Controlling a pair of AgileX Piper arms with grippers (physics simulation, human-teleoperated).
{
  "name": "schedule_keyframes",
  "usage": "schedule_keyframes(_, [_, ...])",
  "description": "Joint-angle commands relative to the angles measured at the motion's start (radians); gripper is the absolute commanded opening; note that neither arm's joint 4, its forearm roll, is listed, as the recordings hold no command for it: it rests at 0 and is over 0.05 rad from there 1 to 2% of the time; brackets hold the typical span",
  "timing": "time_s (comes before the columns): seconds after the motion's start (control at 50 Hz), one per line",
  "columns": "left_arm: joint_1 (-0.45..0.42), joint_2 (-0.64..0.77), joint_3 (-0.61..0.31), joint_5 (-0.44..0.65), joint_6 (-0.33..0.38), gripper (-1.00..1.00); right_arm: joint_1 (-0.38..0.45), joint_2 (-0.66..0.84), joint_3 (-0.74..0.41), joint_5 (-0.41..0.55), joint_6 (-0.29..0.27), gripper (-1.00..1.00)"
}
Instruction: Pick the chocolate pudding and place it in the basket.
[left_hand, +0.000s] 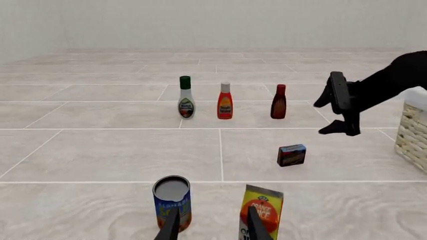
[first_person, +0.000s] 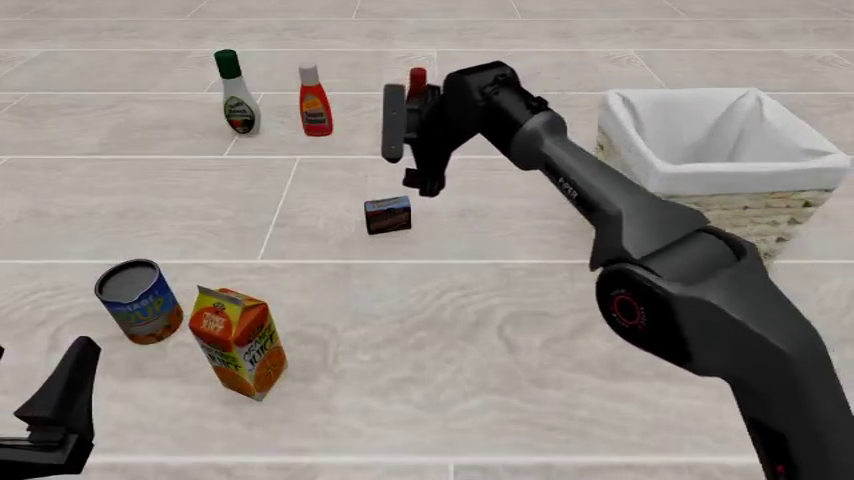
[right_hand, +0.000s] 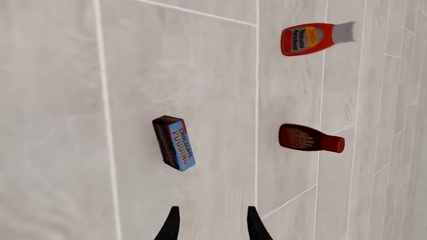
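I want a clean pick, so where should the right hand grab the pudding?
From above, fingers across the pudding's two long, flat sides. It stands alone on the floor, nothing crowding it. The right hand is open above it, empty.

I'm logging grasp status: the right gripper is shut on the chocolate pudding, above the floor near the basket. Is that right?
Not quite. The right gripper is open and empty, above the floor near the basket. The chocolate pudding lies on the floor below it, untouched. The front view shows the gap; the right wrist view shows the box ahead of the spread fingers.

front high, facing forward; right wrist looks down; all share chocolate pudding (first_person: 387, 215).
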Motion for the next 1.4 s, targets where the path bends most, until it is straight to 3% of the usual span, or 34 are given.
schedule_keyframes(0.02, [0.001,0.000,-0.002,0.001,0.001,1.00,-0.014,0.156,-0.250,0.102,-0.023,1.00])
schedule_keyframes(0.1, [0.001,0.000,-0.004,0.003,0.001,1.00,-0.007,0.212,-0.347,0.153,-0.012,1.00])
schedule_keyframes(0.2, [0.001,0.000,-0.006,0.006,0.000,1.00,-0.003,0.244,-0.375,0.149,-0.018,1.00])
schedule_keyframes(0.84, [0.000,0.000,-0.004,0.003,0.001,1.00,-0.010,0.308,-0.379,0.120,-0.038,1.00])
schedule_keyframes(1.18, [0.000,0.000,-0.003,0.003,0.001,1.00,-0.031,0.338,-0.379,0.042,-0.082,1.00])
schedule_keyframes(1.4, [0.000,0.000,-0.003,0.003,0.001,1.00,-0.025,0.339,-0.379,0.026,-0.075,1.00])
